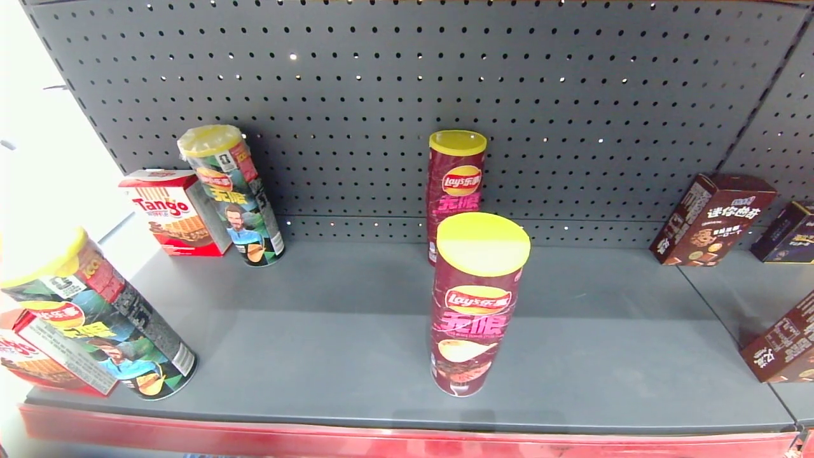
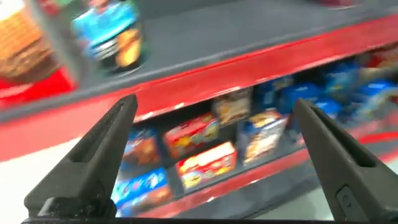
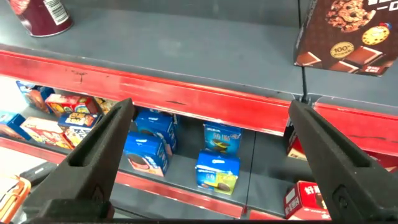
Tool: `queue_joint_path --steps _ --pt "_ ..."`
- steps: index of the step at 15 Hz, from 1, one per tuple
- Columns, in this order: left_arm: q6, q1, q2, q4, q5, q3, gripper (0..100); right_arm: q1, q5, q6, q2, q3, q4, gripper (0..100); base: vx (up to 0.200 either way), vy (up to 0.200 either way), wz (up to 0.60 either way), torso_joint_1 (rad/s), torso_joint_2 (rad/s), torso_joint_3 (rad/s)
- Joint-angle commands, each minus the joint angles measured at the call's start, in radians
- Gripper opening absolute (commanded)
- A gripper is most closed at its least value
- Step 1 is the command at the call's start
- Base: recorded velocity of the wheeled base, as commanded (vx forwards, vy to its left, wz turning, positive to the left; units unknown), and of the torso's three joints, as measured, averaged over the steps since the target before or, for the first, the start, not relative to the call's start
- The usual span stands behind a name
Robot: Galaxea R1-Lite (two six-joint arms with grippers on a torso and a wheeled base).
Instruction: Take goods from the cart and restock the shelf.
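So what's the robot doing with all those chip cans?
It's restocking a shop shelf. At this moment it holds nothing: the left gripper and the right gripper are both open and empty, down by the shelf's red front edge. The front chip can stands upright mid-shelf, with the back chip can behind it.

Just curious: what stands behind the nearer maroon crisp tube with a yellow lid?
Another maroon, yellow-lidded tube, upright by the grey pegboard; the nearer tube partly hides its base.
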Motion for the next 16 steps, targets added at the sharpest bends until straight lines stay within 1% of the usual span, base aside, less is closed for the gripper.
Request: queue_joint_path --steps 1,2,3,4,10,11,12,14,15,16 --pt "-0.058 0.199 0.071 -0.002 0.006 0.002 100 -0.001 0.000 0.001 0.001 0.000 0.000 100 0.000 0.000 0.00 0.000 0.00 0.000" --pt "-0.061 0.286 0.065 -0.002 0.009 0.000 100 -0.001 0.000 0.000 0.001 0.000 0.000 100 0.000 0.000 0.00 0.000 0.00 0.000" --pt "-0.059 0.297 0.005 -0.002 0.006 0.002 100 0.001 0.000 0.000 0.001 0.000 0.000 100 0.000 0.000 0.00 0.000 0.00 0.000" --pt "-0.062 0.295 -0.032 -0.001 0.012 0.002 100 -0.001 0.000 0.000 0.001 0.000 0.000 100 0.000 0.000 0.00 0.000 0.00 0.000" --pt "-0.064 0.294 -0.029 -0.001 0.012 0.000 100 -0.002 0.003 0.000 0.001 0.000 0.000 100 0.000 0.000 0.00 0.000 0.00 0.000" --pt "-0.064 0.294 -0.029 -0.001 0.012 0.000 100 -0.031 0.003 0.001 0.001 -0.005 0.011 100 0.000 0.000 0.00 0.000 0.00 0.000" --pt "-0.064 0.294 -0.029 -0.001 0.012 0.000 100 -0.068 0.003 0.004 0.090 -0.013 0.034 100 0.000 0.000 0.00 0.000 0.00 0.000" --pt "-0.064 0.294 -0.029 -0.001 0.010 0.000 100 -0.346 0.003 0.000 0.238 -0.009 0.026 100 0.000 0.000 0.00 0.000 0.00 0.000" --pt "-0.064 0.294 -0.029 -0.001 0.012 0.002 100 -0.379 0.005 0.000 0.133 -0.005 0.012 100 0.000 0.000 0.00 0.000 0.00 0.000" --pt "-0.064 0.294 -0.029 -0.001 0.013 0.000 100 -0.378 0.008 0.001 0.069 0.000 0.003 100 0.000 0.000 0.00 0.000 0.00 0.000"
